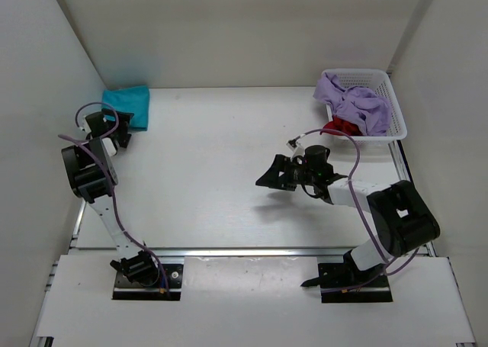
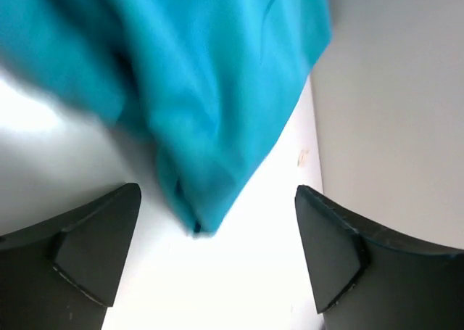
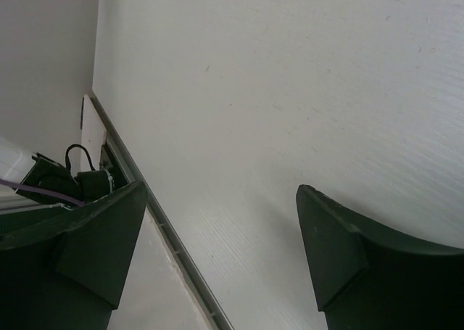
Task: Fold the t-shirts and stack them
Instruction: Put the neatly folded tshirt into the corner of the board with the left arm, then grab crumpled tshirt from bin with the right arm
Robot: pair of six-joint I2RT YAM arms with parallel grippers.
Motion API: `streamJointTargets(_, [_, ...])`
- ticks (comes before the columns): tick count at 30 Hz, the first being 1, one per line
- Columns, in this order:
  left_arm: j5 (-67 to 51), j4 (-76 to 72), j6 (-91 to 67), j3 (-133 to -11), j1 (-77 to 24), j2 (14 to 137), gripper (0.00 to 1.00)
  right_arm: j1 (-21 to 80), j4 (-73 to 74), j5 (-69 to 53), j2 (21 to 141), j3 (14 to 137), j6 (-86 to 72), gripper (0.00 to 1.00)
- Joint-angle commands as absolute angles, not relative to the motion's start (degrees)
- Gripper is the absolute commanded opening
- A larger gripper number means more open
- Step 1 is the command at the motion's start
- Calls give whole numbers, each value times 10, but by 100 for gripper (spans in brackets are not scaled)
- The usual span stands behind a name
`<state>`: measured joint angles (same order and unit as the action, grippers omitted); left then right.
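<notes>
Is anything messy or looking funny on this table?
Yes. The crumpled pale lavender t-shirt is bunched up in the white plastic mesh basket at the far right, spilling over its rim, with the bright red t-shirt squashed underneath. The teal t-shirt in the far left corner lies neatly folded.

The top camera looks down from above and behind the arm bases [image 1: 145, 274] and takes in the whole table [image 1: 221, 171]. The left wrist camera sits just behind the left gripper [image 2: 217, 199] and looks past its fingers, from very near, at the teal shirt [image 2: 217, 69] just ahead of them; the top view shows this shirt too. The right wrist camera looks past the right gripper [image 3: 217, 196] at bare table. With the top view it shares the rail [image 3: 181, 266] on its left-finger side.
</notes>
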<state>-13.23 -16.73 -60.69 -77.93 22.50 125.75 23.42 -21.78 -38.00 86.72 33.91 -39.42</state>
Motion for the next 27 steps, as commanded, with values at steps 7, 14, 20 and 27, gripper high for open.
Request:
streamJointTargets(7, [-113,-127,-565,-632,201,1090,98,254,-190,-317,818,380,-371,60])
streamJointTargets(14, [-98,-163,-513,-483,67,924,79,246,-88,-162,762,464,-337,0])
streamJointTargets(20, [-28,-155,-432,-430,-206,789,35,126,55,-45,776,614,-259,0])
streamJointTargets(27, [-19,-105,-364,-425,-372,804,24,-39,166,19,890,778,-192,12])
